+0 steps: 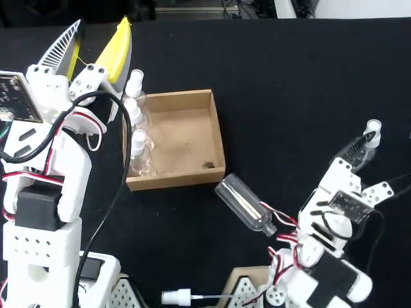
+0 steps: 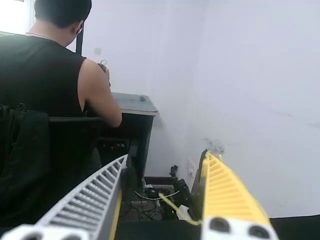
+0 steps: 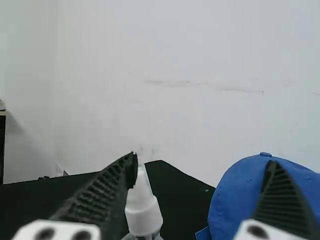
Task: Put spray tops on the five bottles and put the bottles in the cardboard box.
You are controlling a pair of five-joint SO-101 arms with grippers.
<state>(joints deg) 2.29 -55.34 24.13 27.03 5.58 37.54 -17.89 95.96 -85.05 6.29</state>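
Right claw (image 3: 202, 165) spreads wide, a capped bottle (image 3: 142, 210) against one side — left claw (image 2: 166, 156) gapes empty.

I see the brown cardboard box (image 1: 183, 135) lying open, and three clear bottles (image 1: 140, 154) with white spray tops stand upright in a row along its left wall. A fourth bottle (image 1: 244, 204) lies on its side on the table (image 1: 289, 77) near the box's near right corner, without a top, and a loose spray top (image 1: 176, 296) with its thin tube lies at the near edge. The fifth bottle (image 1: 371, 136), with a white top on, seems upright far to the right, well apart from the box.
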